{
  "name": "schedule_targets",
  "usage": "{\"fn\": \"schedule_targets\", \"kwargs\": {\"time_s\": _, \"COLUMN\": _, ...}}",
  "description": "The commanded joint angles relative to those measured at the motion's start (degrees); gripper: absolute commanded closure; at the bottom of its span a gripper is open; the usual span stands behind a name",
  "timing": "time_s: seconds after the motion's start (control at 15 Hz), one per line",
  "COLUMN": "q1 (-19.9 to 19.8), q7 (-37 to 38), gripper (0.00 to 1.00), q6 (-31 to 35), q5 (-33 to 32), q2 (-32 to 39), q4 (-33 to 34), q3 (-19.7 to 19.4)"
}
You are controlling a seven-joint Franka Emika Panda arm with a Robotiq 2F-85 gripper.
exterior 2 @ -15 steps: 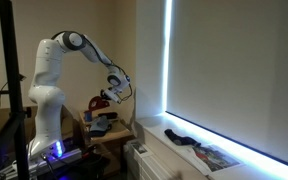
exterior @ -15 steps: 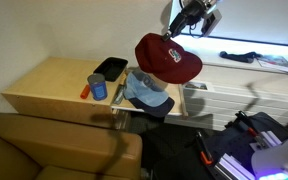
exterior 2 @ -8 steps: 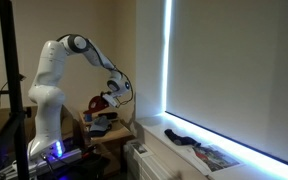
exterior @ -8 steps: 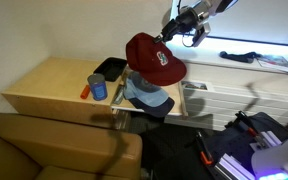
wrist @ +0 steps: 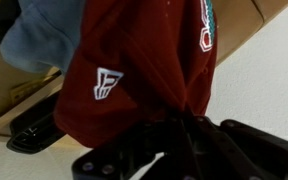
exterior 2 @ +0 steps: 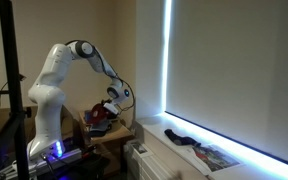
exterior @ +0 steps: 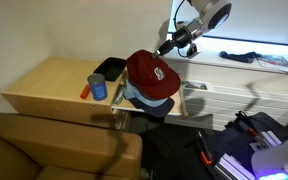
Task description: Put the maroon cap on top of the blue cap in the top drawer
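In an exterior view, the gripper (exterior: 167,47) stands right of centre in the upper frame, pinching the maroon cap (exterior: 151,74) by its rear edge. The cap hangs down and to the left of the fingers, directly over the blue cap (exterior: 148,101), which lies in the top drawer (exterior: 117,98). Whether the two caps touch cannot be determined. In the wrist view, the maroon cap (wrist: 134,70) fills the centre, its fabric gathered between the closed fingers at the bottom, and the blue cap (wrist: 44,35) shows at upper left.
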Motion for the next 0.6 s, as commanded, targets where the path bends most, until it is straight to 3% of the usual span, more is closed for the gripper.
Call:
{"fn": "schedule_targets", "kwargs": {"time_s": 0.0, "q1": -0.2, "q7": -0.2, "gripper": 0.95, "q6": 0.4, "q5": -0.2, "q2": 0.4, "q4": 0.2, "q3": 0.1}}
{"fn": "schedule_targets", "kwargs": {"time_s": 0.13, "q1": -0.2, "q7": 0.1, "gripper": 0.99, "q6": 0.6, "q5": -0.5, "q2": 1.6, "q4": 0.8, "q3": 0.0}}
{"fn": "schedule_targets", "kwargs": {"time_s": 0.53, "q1": -0.5, "q7": -9.4, "gripper": 0.99, "q6": 2.9, "q5": 9.3, "q2": 10.8, "q4": 5.8, "q3": 1.3}}
